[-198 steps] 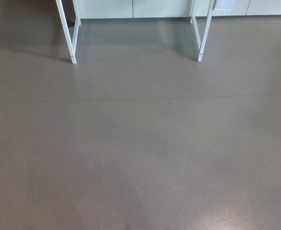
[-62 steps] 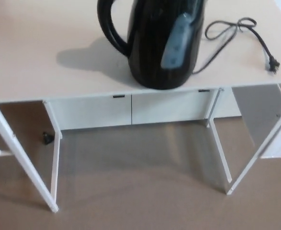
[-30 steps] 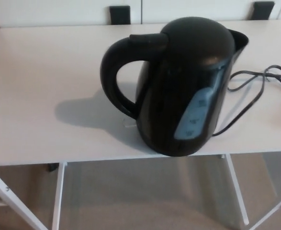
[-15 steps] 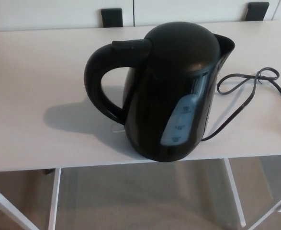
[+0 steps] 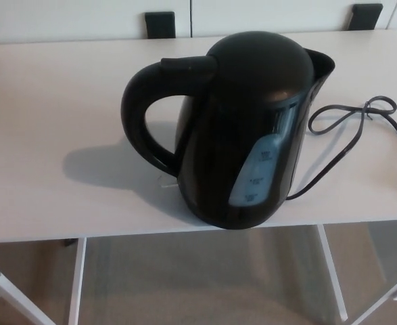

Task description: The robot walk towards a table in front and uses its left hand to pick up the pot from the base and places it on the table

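Here, a black pot (image 5: 245, 128) stands upright near the front edge of a white table (image 5: 49, 135), handle toward the robot's left, cord (image 5: 368, 112) looping to its right; neither hand shows.

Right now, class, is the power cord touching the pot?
Cannot tell: in the head view the cord disappears behind the lower edge of the pot.

Black electric kettle (image 5: 245, 128): upright at frame centre, near the white table (image 5: 42, 135) front edge, handle (image 5: 132, 115) pointing frame-left.
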